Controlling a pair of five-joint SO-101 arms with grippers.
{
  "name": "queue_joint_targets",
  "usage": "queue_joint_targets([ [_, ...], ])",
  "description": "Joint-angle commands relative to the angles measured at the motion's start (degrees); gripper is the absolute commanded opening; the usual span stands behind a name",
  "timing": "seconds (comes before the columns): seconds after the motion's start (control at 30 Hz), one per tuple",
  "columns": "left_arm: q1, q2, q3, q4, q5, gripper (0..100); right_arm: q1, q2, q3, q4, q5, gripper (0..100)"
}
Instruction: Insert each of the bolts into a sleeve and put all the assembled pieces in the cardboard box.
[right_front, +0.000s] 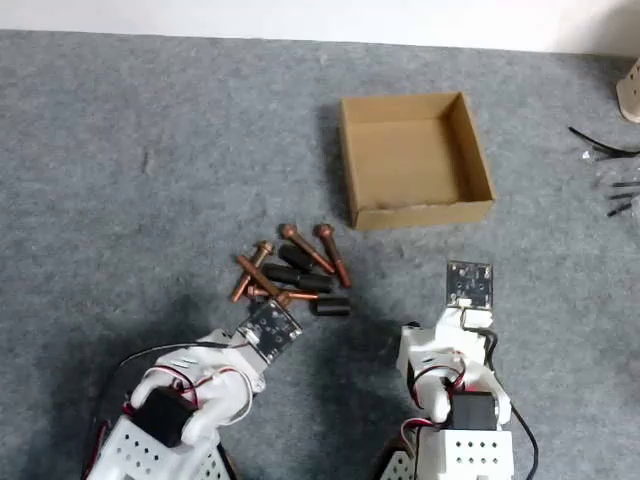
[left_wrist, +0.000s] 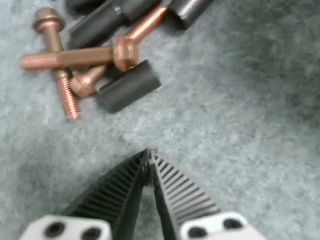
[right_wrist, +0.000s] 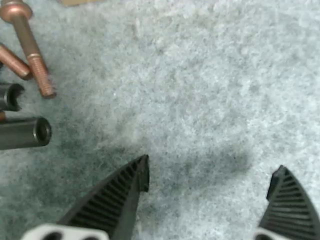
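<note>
While the left hand (left_wrist: 150, 153) hangs pinched together near the bolts (left_wrist: 70, 57), the right hand (right_wrist: 212, 165) gapes wide over carpet (right_wrist: 210, 75).

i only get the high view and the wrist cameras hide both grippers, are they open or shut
Observer: The left gripper is shut, with its tips together over bare carpet, just short of the bolts.
Operator: and the right one
Observer: The right gripper is wide open over carpet, with nothing between its fingers.
Operator: is the sleeve closest to it still empty
Observer: That sleeve lies with its open end towards the right wrist camera. The bore looks hollow, with no bolt in it.
</note>
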Motion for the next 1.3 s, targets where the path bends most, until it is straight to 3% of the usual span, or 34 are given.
queue_joint_targets([
  [0.0, -0.2, -0.4, 1.1, 0.2, -0.3, 1, -3.3, -0.3, 8.0, -0.1, -0.3, 34.7],
  [0.13, -9.4, -0.4, 0.7, -3.0, -0.4, 1, -4.8, -0.3, 8.0, -0.1, -0.3, 34.7],
  [0.3, -29.4, -0.4, 0.0, -5.4, -0.7, 1, -4.4, -0.3, 8.0, 2.4, -0.3, 34.7],
  [0.4, -35.5, -0.4, -4.6, -2.6, -12.0, 1, -3.0, -0.3, 8.0, 2.2, -0.3, 34.7],
  [0.47, -36.2, -0.4, -7.4, -1.0, -21.0, 1, -2.8, -0.3, 8.0, 0.7, -0.3, 34.7],
  [0.5, -36.2, -0.4, -8.9, -0.9, -21.7, 1, -2.6, -0.3, 8.0, 0.6, -0.3, 34.7],
  [0.7, -38.5, 0.0, -20.7, -4.3, -10.3, 1, -2.7, -0.2, 8.0, -2.7, -0.3, 34.7],
  [0.87, -35.6, 3.9, -25.8, -10.3, -7.9, 1, -2.7, 0.0, 8.0, -2.6, -0.3, 34.7],
  [0.97, -34.0, 15.3, -27.9, -15.3, -7.0, 1, -2.7, 0.0, 8.0, -2.6, -0.3, 34.7],
  [1.27, -28.2, 59.1, -42.9, -25.4, 7.1, 1, -2.2, -0.2, 8.0, -1.5, -0.2, 34.7],
])
